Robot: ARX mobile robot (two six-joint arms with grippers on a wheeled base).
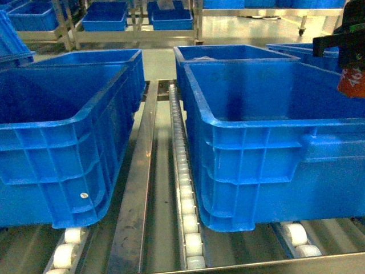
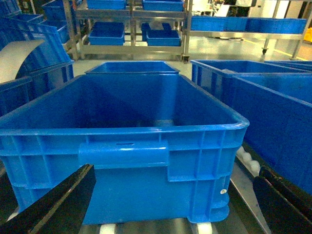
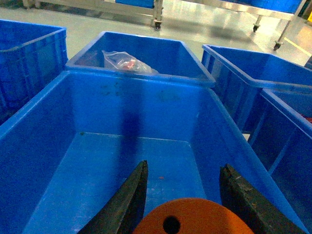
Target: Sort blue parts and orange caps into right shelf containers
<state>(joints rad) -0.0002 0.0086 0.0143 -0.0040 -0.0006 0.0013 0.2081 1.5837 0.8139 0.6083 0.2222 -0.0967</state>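
Orange cap [image 3: 192, 218] sits clamped between the right gripper [image 3: 187, 207] jaws, flat top with a small hole facing the wrist cam; in the head view the cap [image 1: 351, 83] shows as an orange patch with white print at the far right edge, under the black gripper [image 1: 342, 48]. It hangs over the open right crate [image 3: 122, 83], above the near end, not touching floor or walls. That crate's floor is bare apart from a few small specks. Behind it, touching end to end, is a second crate [image 3: 139, 41] holding a clear plastic bag [image 3: 127, 62] with something reddish inside; contents too blurred to name. More blue crates stand to the right [image 3: 253, 63] and left [image 3: 29, 36] of it. In the head view the right crate [image 1: 274, 148] and left crate [image 1: 63, 148] rest on the shelf [image 1: 134, 211], separated by a steel rail and a row of white rollers [image 1: 185, 200]. Left gripper [image 2: 170, 204] sits low in front of the left crate [image 2: 122, 131], facing its handle bar; its two dark fingers [image 2: 53, 207] are spread wide at the frame's bottom corners with nothing between them. That crate looks hollow inside. Background: steel racks [image 2: 131, 29] with further blue crates on a glossy floor.
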